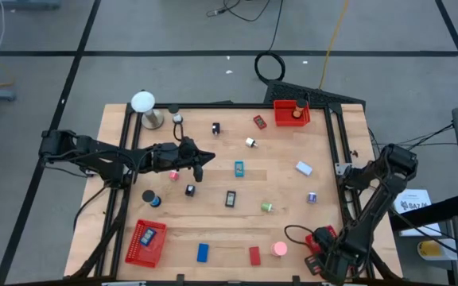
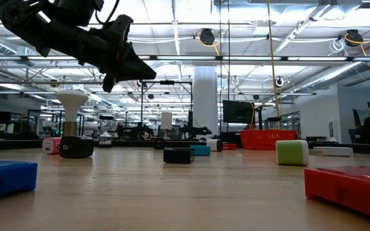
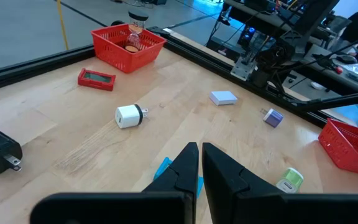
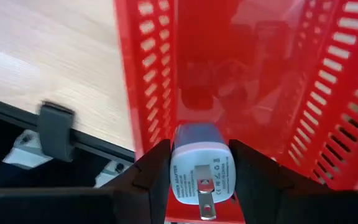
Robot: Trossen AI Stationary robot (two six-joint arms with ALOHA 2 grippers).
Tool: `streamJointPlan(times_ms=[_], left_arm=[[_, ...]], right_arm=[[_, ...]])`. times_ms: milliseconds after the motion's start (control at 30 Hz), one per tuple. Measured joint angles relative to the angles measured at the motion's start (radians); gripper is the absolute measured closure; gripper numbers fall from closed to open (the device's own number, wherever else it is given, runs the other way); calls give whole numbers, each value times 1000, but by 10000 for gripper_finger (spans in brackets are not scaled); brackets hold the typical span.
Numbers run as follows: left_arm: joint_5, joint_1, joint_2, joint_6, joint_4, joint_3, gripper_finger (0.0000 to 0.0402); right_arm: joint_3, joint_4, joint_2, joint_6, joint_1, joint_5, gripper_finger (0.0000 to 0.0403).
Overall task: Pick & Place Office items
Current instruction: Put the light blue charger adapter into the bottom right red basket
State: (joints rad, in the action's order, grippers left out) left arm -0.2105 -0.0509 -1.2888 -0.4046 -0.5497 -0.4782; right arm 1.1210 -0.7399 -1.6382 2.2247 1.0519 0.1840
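Two grippers: right gripper (image 4: 199,163) clamps a white plug (image 4: 201,175) over a red basket (image 4: 253,74), table's 5 o'clock. Left gripper (image 3: 199,163) closed, empty, hovering approx centre-left above the table (image 1: 213,230).

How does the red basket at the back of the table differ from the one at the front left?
The back basket sits square on the table and holds an orange piece; the front-left basket is turned askew, looks longer, and holds a blue piece. Both are red mesh.
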Motion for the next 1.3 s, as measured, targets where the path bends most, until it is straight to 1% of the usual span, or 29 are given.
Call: streamJointPlan(times_ms=[233, 467, 933, 1167, 1300], left_arm=[[0, 0, 0, -5, 0, 0, 380], [-1, 0, 0, -4, 0, 0, 380], [-1, 0, 0, -2, 0, 0, 380], [-3, 0, 0, 2, 0, 0, 380], [-3, 0, 0, 2, 0, 0, 380]], right_arm=[[0, 33, -40, -12, 0, 29, 268], [0, 10, -52, -4, 0, 1, 268], [0, 34, -52, 43, 30, 4, 267], [0, 62, -52, 40, 30, 4, 247], [0, 62, -52, 38, 30, 4, 244]])
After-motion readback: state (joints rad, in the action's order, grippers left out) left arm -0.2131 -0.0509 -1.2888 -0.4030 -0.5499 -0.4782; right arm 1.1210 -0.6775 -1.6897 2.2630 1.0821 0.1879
